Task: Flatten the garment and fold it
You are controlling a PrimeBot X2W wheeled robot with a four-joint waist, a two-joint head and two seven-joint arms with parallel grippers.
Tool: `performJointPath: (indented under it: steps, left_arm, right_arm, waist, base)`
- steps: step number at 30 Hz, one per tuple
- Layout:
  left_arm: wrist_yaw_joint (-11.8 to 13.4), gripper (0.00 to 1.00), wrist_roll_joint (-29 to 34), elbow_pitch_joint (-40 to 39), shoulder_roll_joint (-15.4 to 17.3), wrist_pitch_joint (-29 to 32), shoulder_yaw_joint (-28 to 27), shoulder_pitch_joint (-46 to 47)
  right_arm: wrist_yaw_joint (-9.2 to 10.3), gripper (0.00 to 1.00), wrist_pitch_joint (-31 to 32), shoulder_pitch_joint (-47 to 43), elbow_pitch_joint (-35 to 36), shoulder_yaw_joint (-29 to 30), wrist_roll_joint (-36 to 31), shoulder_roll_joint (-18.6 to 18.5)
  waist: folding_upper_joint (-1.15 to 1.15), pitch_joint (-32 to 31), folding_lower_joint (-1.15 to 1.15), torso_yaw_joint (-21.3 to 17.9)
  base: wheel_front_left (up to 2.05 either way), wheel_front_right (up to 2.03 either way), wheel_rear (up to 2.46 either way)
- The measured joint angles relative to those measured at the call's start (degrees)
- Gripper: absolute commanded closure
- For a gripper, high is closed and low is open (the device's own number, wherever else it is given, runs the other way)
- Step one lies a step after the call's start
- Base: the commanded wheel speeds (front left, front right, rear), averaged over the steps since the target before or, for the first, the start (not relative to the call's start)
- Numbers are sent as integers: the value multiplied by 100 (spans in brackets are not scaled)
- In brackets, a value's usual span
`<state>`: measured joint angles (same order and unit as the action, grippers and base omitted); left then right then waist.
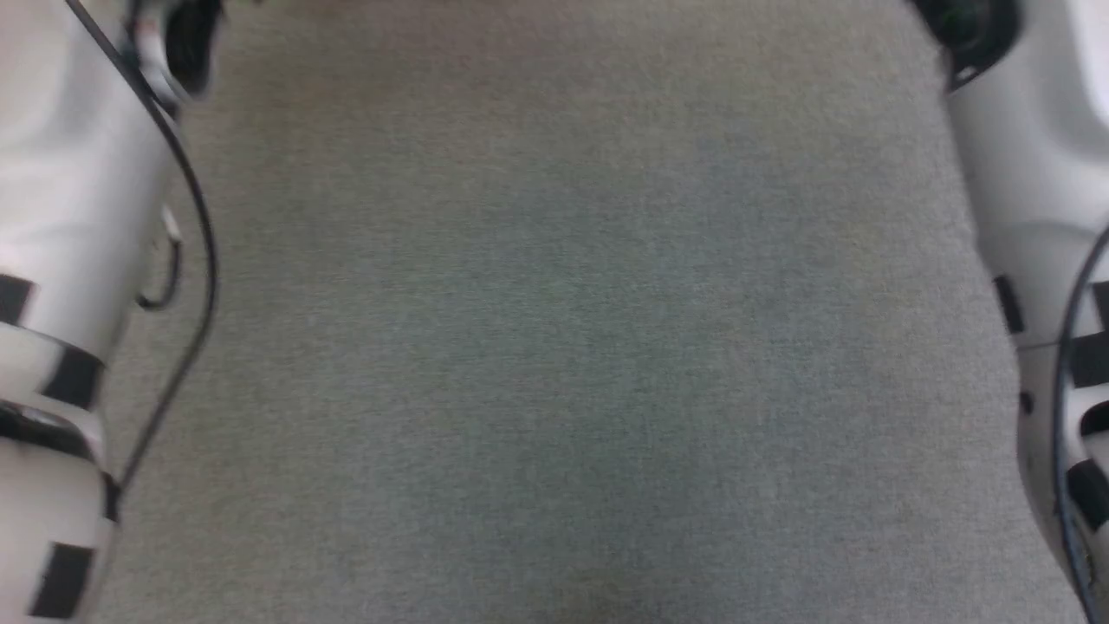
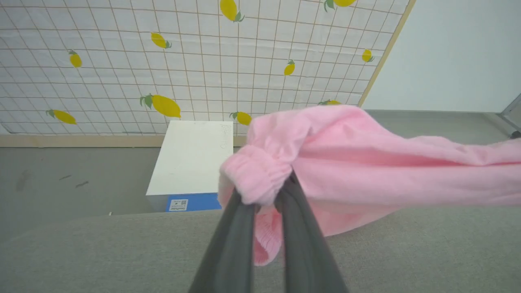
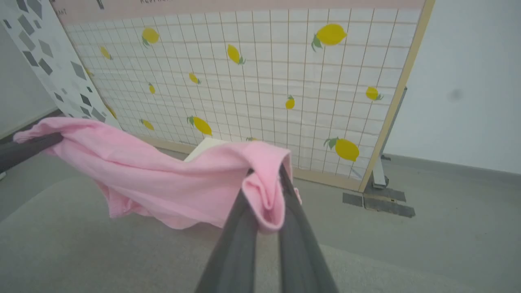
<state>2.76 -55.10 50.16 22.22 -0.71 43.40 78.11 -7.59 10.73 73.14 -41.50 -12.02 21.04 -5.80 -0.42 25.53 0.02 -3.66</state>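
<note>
While suspended over the counter (image 2: 122, 252), the garment (image 2: 366, 162) is clamped by the left end effector (image 2: 268, 191) and right end effector (image 3: 264, 179); a white box (image 2: 191, 158) is noted at the left one's ten o'clock.

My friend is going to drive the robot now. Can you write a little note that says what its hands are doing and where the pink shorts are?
Left gripper: shut on the garment, pinching its gathered waistband.
Right gripper: shut on the garment, pinching a bunched edge at the other end.
Garment: held up in the air, stretched between the two grippers, with the middle sagging over the grey surface.
Done: grabbed at two points and lifted.
Left: lay it flat on the grey surface, smooth it out, then fold it.
</note>
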Motion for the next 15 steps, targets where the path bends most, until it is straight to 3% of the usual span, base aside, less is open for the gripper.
performJointPath:
  steps: [8, 15]
  left_arm:
    - [-478, 100, -197, 727, -537, -438, 97, -1134]
    - [-723, 100, -288, 697, -708, -701, 402, -2444]
  right_arm:
    - [1, 100, -437, -1034, -450, -845, 639, -65]
    - [2, 100, -577, -2491, 178, -1672, 1109, -650]
  waist:
    - [0, 15, 0, -56]
    - [0, -459, -1, 42]
  base:
    - [0, 0, 0]
    - [0, 0, 0]
